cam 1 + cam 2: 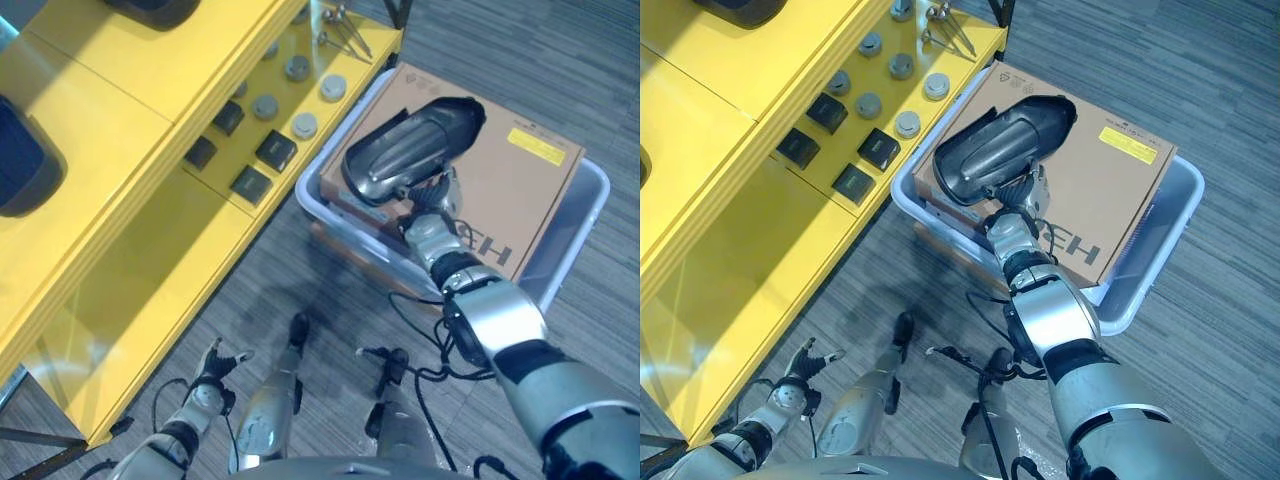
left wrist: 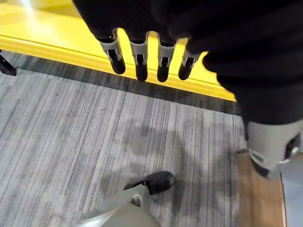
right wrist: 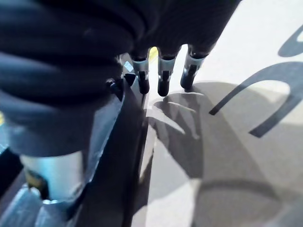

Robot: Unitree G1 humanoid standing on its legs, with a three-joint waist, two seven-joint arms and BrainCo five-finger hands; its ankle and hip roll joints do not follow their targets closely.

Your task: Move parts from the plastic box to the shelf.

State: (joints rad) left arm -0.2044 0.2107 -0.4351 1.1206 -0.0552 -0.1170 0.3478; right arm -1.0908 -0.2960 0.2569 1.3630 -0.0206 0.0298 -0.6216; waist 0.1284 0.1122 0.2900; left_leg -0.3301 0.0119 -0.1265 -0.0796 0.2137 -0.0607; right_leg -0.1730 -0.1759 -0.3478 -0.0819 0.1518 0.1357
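Left eye view: right robot hand (image 1: 432, 199) at a dark curved part (image 1: 410, 150) on the cardboard box in the plastic box (image 1: 590, 200), grip unclear; left robot hand (image 1: 215, 362) relaxed, empty; yellow shelf (image 1: 140, 290) placement remains.

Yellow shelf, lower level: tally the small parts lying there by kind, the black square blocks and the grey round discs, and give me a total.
Black square blocks: 4
Grey round discs: 7, one of them cut by the view's top edge
Total: 11
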